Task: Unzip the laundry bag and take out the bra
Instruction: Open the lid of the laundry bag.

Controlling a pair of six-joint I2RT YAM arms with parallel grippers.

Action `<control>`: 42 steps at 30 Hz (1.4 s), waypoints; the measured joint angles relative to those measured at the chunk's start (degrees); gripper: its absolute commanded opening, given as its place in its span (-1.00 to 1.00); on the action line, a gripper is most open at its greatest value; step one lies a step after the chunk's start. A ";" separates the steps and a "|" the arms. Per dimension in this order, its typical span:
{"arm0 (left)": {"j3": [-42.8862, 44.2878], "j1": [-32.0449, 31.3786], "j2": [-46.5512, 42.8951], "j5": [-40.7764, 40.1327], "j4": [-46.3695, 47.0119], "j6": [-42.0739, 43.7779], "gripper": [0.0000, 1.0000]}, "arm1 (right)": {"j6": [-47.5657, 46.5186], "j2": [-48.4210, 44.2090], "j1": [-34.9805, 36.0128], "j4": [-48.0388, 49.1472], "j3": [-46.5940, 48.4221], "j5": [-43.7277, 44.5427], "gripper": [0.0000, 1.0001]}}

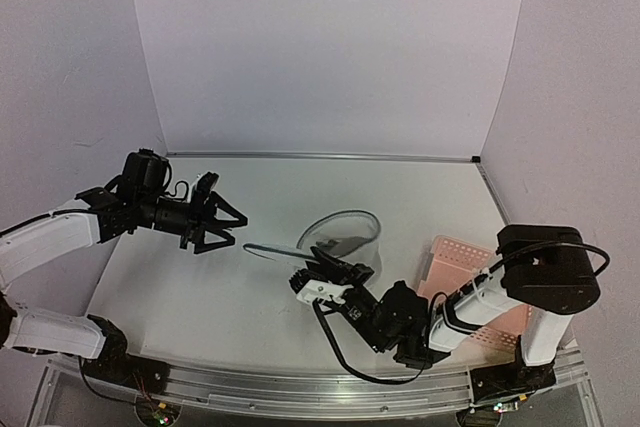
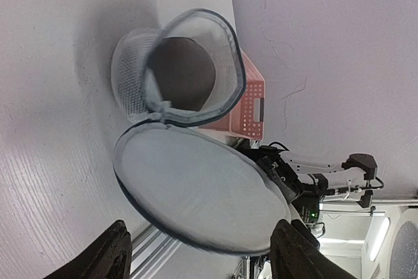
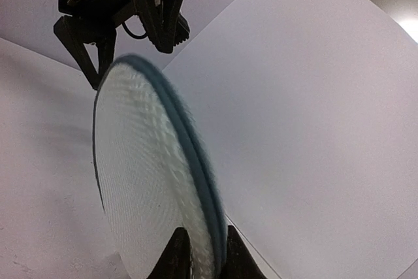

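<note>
I have the bag (image 1: 345, 232) on the table (image 1: 170, 292), a little right of centre in the top view. It stands upright with the zipper undone and the mouth gaping. The lid (image 1: 272, 249) is swung out to the left of the bag and stands clear of the tabletop, joined to the body at one spot on the rim.

My right gripper (image 1: 303, 272) reaches in from the lower right of the top view and sits at the lid's near edge. On the right wrist camera the dark zipper rim runs down between the two fingers (image 3: 175, 254) at the bottom of the frame. They are pinched close on it, so I read that gripper as clamped on the lid. The mesh disc looks blurred there.

My left gripper (image 1: 240, 233) hangs left of centre in the top view, just beside the lid's far edge and not touching it. Its jaws are spread wide and hold nothing. On the left wrist camera the lid fills the lower middle between those two fingers. Behind it the bag's mouth faces the lens from the upper middle.

Inside the mouth I see a dark brown shape, but I cannot tell whether it is the bra.

The pink basket (image 1: 462, 265) stands at the right of the table, just beyond the bag.
</note>
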 measured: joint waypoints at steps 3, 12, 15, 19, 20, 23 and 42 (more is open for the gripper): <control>-0.07 0.00 0.15 0.04 0.68 -0.13 0.47 | -0.63 0.24 0.35 1.31 0.02 0.11 -0.56; -0.87 0.00 0.87 0.31 2.32 -0.48 0.48 | -0.66 0.42 1.09 2.14 0.00 0.59 -0.39; -1.46 -0.02 0.92 0.37 2.71 -0.52 0.48 | -0.33 0.42 1.66 2.27 -0.20 0.79 -0.26; -1.92 -0.02 0.92 0.37 3.43 -0.55 0.48 | 0.13 0.42 2.84 2.69 -0.98 1.01 -0.08; -2.08 -0.02 0.98 0.37 3.65 -0.55 0.48 | 0.22 0.42 3.23 2.80 -1.29 1.16 -0.03; -2.49 -0.04 1.55 0.39 4.22 -0.55 0.48 | 0.72 0.42 4.57 2.95 -2.60 1.46 0.05; -3.50 -0.15 4.57 0.44 6.75 -0.46 0.48 | 22.51 -23.63 6.49 -36.85 -8.85 -2.62 0.31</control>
